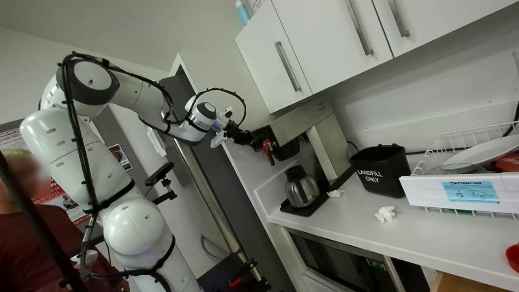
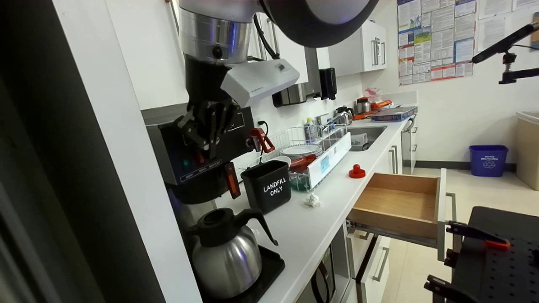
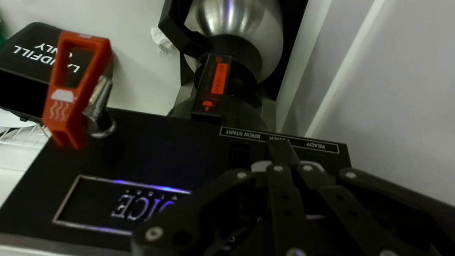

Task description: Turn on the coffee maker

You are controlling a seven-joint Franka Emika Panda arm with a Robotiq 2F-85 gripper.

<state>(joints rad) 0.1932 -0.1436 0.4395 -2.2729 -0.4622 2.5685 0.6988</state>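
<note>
The coffee maker is a tall machine with a silver top and black front panel, at the counter's end by the wall. A silver carafe with a black lid stands at its base. In the wrist view the panel appears upside down, with labels for brew start, a partly covered word and ready. A small green light glows on the panel. My gripper is shut and empty, its tips over the partly covered label, close to or touching the panel. A red switch shows beside the tips. Contact is hard to tell.
A red tap handle and a black-and-orange handle stick out from the machine. A black landfill bin, a dish rack and crumpled paper are on the counter. Upper cabinets hang above. A drawer stands open.
</note>
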